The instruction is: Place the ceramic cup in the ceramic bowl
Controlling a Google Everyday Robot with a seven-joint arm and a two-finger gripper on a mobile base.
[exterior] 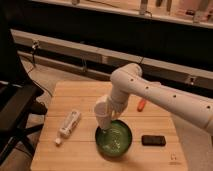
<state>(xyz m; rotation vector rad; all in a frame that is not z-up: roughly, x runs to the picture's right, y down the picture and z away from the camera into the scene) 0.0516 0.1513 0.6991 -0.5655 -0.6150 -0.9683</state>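
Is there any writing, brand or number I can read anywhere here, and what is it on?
None can be read.
White bottle: any label is too blurred.
Dark flat object: no text shows.
Table: a small mark at its near right corner, illegible.
Ceramic cup, at the hand over the ceramic bowl: plain.

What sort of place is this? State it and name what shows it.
Probably a lab or office workspace: a small wooden table set as a test bench, a black office chair beside it, and a cabled rail along the dark wall. The gripper is releasing the ceramic cup at the green ceramic bowl's rim.
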